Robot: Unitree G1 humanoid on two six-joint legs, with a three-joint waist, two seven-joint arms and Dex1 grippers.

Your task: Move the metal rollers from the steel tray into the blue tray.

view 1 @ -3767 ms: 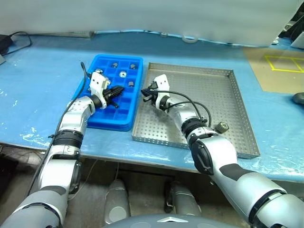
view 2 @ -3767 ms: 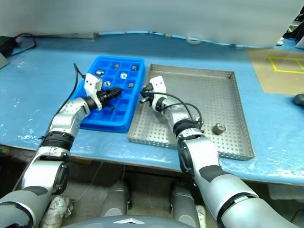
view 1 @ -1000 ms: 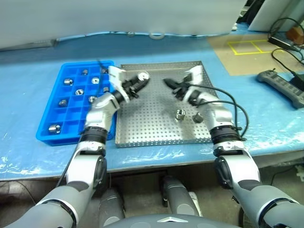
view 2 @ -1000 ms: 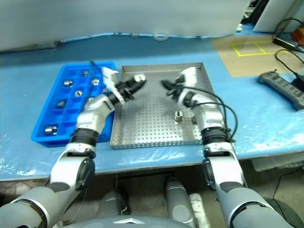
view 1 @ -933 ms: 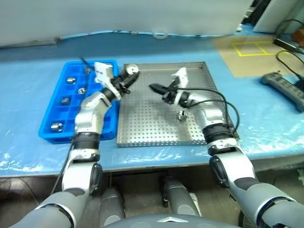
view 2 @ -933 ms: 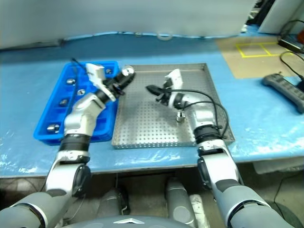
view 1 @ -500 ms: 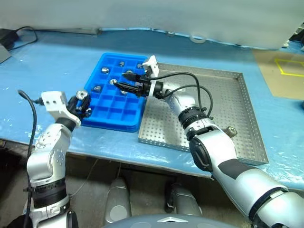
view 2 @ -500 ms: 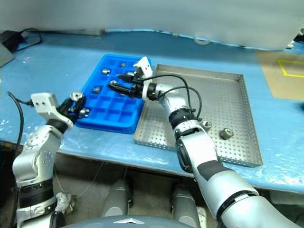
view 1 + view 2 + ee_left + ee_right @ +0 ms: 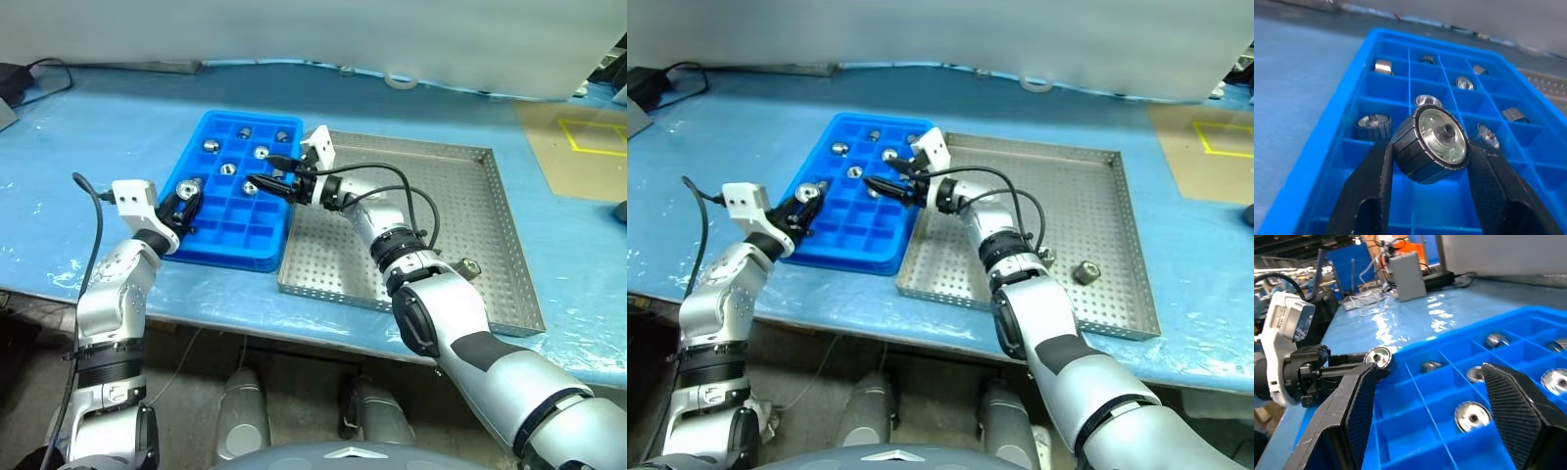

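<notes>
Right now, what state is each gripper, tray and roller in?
left gripper: shut on a metal roller, over the blue tray.
right gripper: open, empty, over the blue tray.
blue tray: several compartments hold rollers.
steel tray: two rollers left.

Bright, even overhead light covers the scene, and white glare patches sit on the glossy blue tabletop (image 9: pixel 88 127) along its near edge and, in the right wrist view, behind the blue tray (image 9: pixel 1528 333). Shadows are soft and short. In the left wrist view the held roller (image 9: pixel 1431 144) is sharp while the far compartments soften, and the right wrist view's background is blurred.
</notes>
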